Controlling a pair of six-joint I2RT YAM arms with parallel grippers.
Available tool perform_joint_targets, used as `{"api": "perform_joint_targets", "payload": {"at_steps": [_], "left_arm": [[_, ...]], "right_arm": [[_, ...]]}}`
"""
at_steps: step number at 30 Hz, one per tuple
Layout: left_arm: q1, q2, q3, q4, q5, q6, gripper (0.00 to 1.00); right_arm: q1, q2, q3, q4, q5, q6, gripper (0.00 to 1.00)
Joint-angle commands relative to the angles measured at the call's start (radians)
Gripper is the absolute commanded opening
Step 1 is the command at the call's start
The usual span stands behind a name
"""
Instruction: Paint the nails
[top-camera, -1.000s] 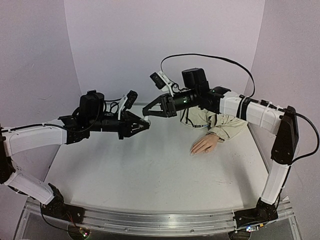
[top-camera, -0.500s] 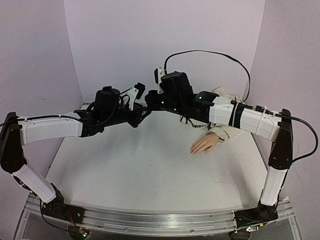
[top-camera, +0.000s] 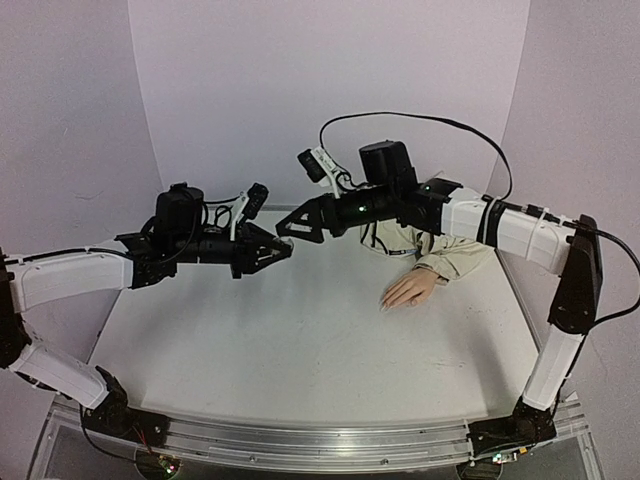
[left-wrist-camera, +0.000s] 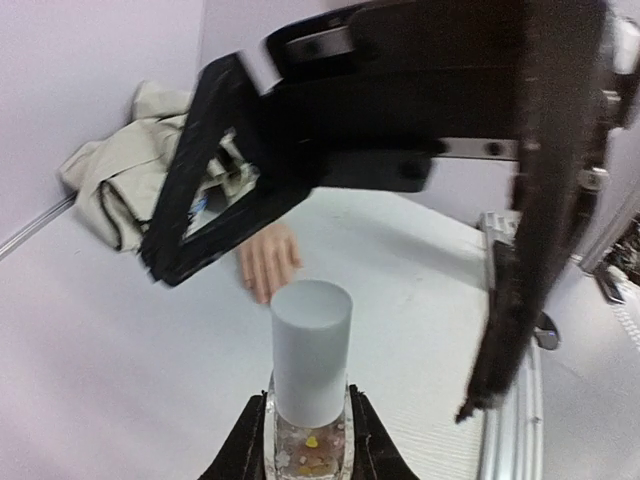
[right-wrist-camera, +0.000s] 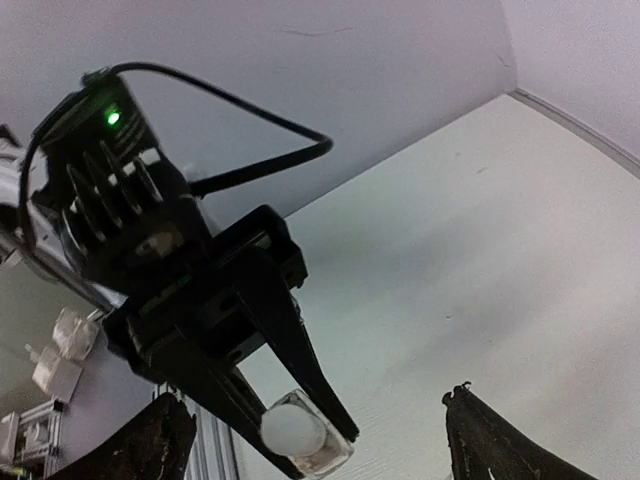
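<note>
The nails are too small to make out on the fingertips of the mannequin hand, which lies palm down at the right rear of the white table, its beige jacket sleeve bunched behind it. Well to its left, in the air, the left gripper pinches a small clear bottle with a pale cap. The right gripper stands spread wide just beyond that cap.

Above the far middle of the table, the left gripper and the right gripper almost meet tip to tip. The mannequin hand lies flat at the right, its beige sleeve behind it.
</note>
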Motion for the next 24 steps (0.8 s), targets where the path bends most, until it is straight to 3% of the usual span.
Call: {"api": "perform_joint_targets", "payload": {"at_steps": [1,8,24], "left_arm": [[0.001,-0.066,0.032,0.047,0.303,-0.024,0.0],[0.009,-0.019,0.087,0.048,0.471,-0.079,0.0],[0.024,0.021,0.104,0.048,0.504,-0.089,0.0]], "right_arm": [[-0.005,-0.051,-0.004,0.028,-0.361,-0.117,0.91],[-0.004,-0.016,0.027,0.034,-0.468,-0.108,0.62],[-0.004,-0.015,0.011,0.033,-0.521,-0.093,0.16]]}}
